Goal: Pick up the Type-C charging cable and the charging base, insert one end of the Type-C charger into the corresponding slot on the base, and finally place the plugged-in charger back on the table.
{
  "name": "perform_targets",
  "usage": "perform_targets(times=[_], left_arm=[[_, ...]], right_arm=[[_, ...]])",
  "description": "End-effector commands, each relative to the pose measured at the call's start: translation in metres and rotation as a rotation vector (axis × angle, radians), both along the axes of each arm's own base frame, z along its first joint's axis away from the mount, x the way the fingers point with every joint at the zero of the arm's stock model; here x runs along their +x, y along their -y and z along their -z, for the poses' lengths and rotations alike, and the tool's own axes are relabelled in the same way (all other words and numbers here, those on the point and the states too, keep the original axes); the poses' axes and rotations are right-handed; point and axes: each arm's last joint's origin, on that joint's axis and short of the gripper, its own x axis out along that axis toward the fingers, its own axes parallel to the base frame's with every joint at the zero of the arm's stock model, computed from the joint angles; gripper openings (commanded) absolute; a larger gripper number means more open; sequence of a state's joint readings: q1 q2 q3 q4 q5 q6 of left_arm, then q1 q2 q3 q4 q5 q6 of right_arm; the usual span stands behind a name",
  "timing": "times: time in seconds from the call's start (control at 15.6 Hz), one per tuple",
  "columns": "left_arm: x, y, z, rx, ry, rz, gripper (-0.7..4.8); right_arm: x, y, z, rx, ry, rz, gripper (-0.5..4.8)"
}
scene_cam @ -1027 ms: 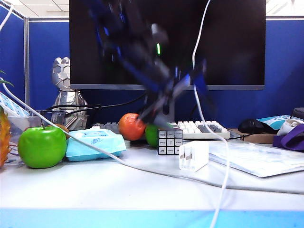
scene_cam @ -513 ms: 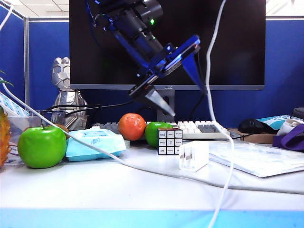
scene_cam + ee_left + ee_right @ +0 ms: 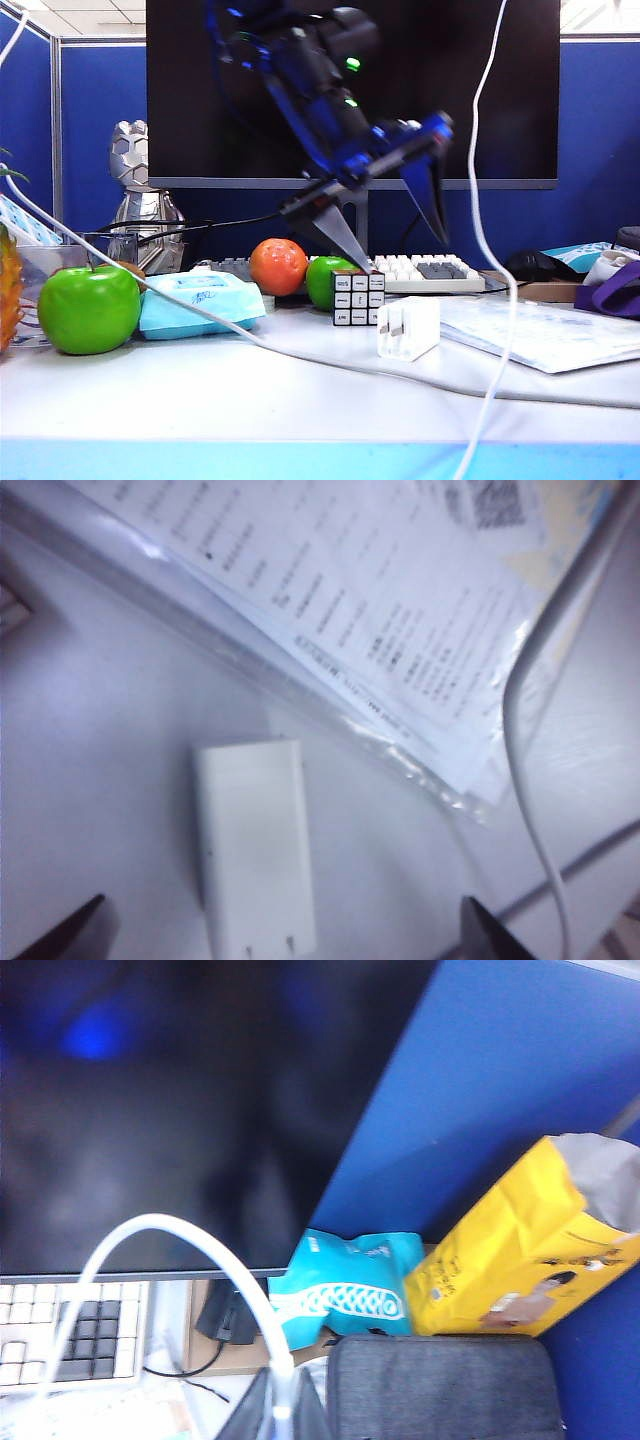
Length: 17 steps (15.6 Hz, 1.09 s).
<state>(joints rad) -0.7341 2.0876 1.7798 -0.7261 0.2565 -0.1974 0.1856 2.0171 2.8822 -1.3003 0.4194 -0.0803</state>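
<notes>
The charging base (image 3: 408, 328), a glossy white block, lies on the table (image 3: 300, 400) in front of the puzzle cube. My left gripper (image 3: 400, 250) hangs open just above it. In the left wrist view the base (image 3: 255, 850) lies between the two wide-apart dark fingertips of the left gripper (image 3: 275, 936), untouched. Its slot is hidden. The thin white Type-C charging cable (image 3: 478, 170) hangs from above the frame down past the table's front edge. My right gripper (image 3: 283, 1412) is shut on the cable (image 3: 150, 1228), which arcs away from it. That gripper is out of the exterior view.
Behind the base stand a puzzle cube (image 3: 358, 297), an orange (image 3: 277, 266) and a keyboard (image 3: 430, 270). A green apple (image 3: 88, 308) and a light-blue wipes pack (image 3: 200, 303) sit at the left. Sleeved papers (image 3: 545, 335) lie to the right. A thick cord (image 3: 300, 355) crosses the desk.
My left arm has barely moved, its open gripper over the base. The hanging cable has swung to the right.
</notes>
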Motion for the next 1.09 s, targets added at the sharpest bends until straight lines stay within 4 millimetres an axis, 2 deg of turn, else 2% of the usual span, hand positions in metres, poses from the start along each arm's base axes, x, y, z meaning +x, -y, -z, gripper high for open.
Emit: perform_targets(times=[0.06,0.26,0.32,0.39,0.45,0.51,0.64,0.71,0.77,0.9,1.03,1.09], left_arm=[[-0.004,0.014,0.023,0.074,0.004,0.005,4.79],[0.0,0.02,0.051,0.102,-0.056,-0.028,4.79],[0.001,0.022,0.055,0.103,-0.06,-0.046,4.33],[0.002,0.022,0.058,0.111,-0.055,-0.07,3.18],[0.003,0.022,0.058,0.122,-0.045,-0.078,1.7],[0.003,0.022,0.058,0.121,-0.045,-0.076,1.04],[0.003,0.012,0.049,0.177,-0.018,-0.102,0.43],[0.003,0.007,0.043,0.213,0.008,-0.11,0.43],[0.002,0.003,0.036,0.272,0.063,-0.123,0.18],[0.001,-0.007,0.015,0.495,0.297,-0.104,0.1],[0.001,-0.008,0.011,0.702,0.464,-0.058,0.1],[0.002,-0.008,0.014,0.732,0.475,-0.035,0.1]], right_arm=[[-0.005,0.0,-0.006,0.008,0.028,-0.014,-0.01],[-0.005,-0.001,-0.005,0.023,0.022,-0.047,-0.01],[-0.005,-0.001,-0.005,0.029,0.02,-0.057,-0.01],[-0.005,-0.001,-0.005,0.032,0.021,-0.059,-0.01],[-0.005,-0.001,-0.005,0.032,0.017,-0.06,-0.01],[-0.005,-0.002,-0.004,0.037,0.011,-0.072,-0.01],[-0.005,-0.002,-0.004,0.04,0.009,-0.079,-0.01],[-0.005,-0.002,-0.004,0.04,0.01,-0.079,-0.01],[-0.005,-0.002,-0.004,0.041,0.011,-0.081,-0.01],[-0.005,-0.003,-0.005,0.053,0.021,-0.103,-0.01],[-0.005,-0.003,-0.005,0.053,0.025,-0.103,-0.01],[-0.004,-0.003,-0.005,0.053,0.025,-0.103,-0.01]])
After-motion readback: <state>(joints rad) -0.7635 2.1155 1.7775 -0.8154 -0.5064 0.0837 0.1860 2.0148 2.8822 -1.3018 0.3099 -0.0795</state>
